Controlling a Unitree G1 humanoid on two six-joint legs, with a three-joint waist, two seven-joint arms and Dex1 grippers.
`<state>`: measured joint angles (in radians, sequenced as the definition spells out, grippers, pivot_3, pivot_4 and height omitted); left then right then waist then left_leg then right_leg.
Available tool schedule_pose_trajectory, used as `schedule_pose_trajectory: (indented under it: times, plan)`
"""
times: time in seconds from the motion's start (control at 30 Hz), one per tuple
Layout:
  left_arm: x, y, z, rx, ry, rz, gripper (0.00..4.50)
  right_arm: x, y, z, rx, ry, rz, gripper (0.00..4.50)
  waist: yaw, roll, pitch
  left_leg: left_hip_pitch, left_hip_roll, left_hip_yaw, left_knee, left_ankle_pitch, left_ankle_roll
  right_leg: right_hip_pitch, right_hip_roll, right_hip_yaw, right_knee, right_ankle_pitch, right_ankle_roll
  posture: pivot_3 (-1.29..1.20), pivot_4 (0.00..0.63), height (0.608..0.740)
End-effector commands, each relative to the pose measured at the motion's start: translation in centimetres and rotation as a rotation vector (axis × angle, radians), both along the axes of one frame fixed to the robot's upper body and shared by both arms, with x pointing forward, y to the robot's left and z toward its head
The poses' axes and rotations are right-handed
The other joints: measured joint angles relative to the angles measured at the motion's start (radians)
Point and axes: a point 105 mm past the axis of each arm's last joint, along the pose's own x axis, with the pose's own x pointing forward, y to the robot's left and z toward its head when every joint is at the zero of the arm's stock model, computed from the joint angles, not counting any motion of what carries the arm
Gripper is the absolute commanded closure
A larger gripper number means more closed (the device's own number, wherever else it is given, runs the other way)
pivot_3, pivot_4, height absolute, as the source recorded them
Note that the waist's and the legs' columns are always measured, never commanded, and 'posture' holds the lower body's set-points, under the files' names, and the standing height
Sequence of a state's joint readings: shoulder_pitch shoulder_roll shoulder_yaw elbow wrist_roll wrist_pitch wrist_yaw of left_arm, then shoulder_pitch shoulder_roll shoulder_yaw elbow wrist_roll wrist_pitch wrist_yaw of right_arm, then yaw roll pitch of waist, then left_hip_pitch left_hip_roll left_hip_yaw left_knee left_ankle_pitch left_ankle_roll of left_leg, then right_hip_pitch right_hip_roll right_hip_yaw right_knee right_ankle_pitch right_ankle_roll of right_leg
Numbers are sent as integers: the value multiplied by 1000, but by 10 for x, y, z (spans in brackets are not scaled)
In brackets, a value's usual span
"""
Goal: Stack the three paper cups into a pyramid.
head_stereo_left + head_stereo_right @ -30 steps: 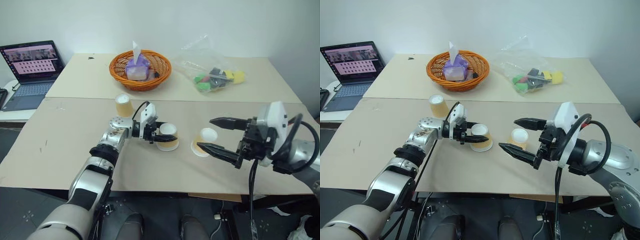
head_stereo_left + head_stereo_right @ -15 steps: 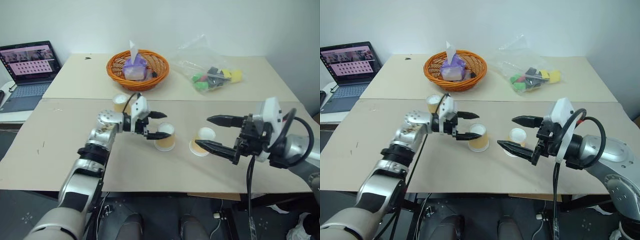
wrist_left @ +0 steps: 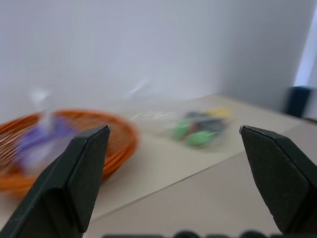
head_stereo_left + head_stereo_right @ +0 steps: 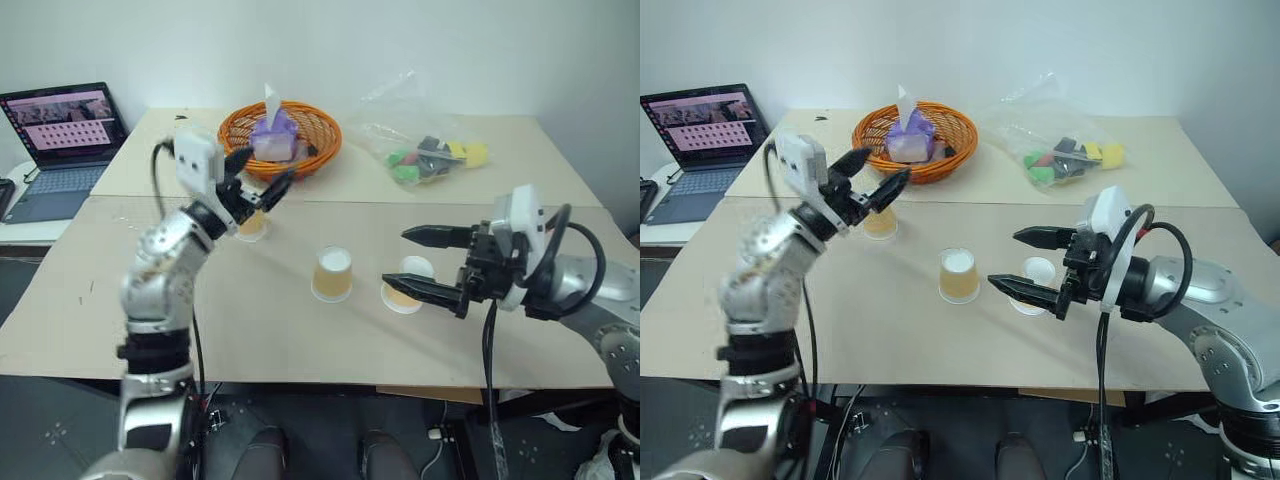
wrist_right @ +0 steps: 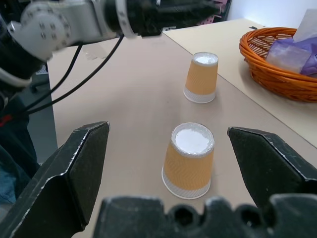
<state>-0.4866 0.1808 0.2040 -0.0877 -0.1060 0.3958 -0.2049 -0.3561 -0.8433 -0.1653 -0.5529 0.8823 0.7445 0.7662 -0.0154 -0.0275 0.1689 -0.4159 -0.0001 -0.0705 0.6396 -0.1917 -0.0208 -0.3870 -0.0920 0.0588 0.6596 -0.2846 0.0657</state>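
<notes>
Since the middle cup (image 4: 333, 274) is released upside down on the table (image 4: 250, 330), the left hand (image 4: 257, 186) is lifted away wide open and empty, up near the far cup (image 4: 251, 223) by the orange basket (image 4: 322, 128). The right hand (image 4: 428, 262) is held wide open and empty well above the third cup (image 4: 407, 283), not yet closed on it. Two base cups are judged placed close together, so one cup is left for the top.
</notes>
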Motion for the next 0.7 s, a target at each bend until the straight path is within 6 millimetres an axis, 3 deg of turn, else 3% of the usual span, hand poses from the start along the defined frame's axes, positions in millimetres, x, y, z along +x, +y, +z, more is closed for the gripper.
schedule_pose_trajectory:
  times: [0.03,0.13,0.33,0.5,0.7]
  plan:
    - [-6,-6,-24,96,9,135,12,-2,6,11,14,-61,38,0,4,0,0,-1,0,0,0,0,0,0,0,0,0,0,0,0,150,740]
    - [-6,-13,-45,100,57,148,12,-2,7,11,14,-61,43,0,19,0,0,-1,-1,0,0,0,0,0,-1,-1,1,0,0,0,150,740]
    - [11,-6,-52,88,74,132,12,-2,5,10,19,-61,26,0,25,0,0,-1,-1,0,1,0,0,0,-1,-1,0,1,1,0,150,740]
    - [33,2,-48,72,72,105,12,-4,5,10,28,-64,16,0,24,0,0,-1,-1,0,1,0,0,0,-1,-1,-1,1,1,0,150,740]
    - [54,-11,-38,43,55,38,12,-6,5,11,35,-71,7,0,24,0,0,-2,-2,0,1,0,0,0,-1,-1,-1,1,1,0,150,740]
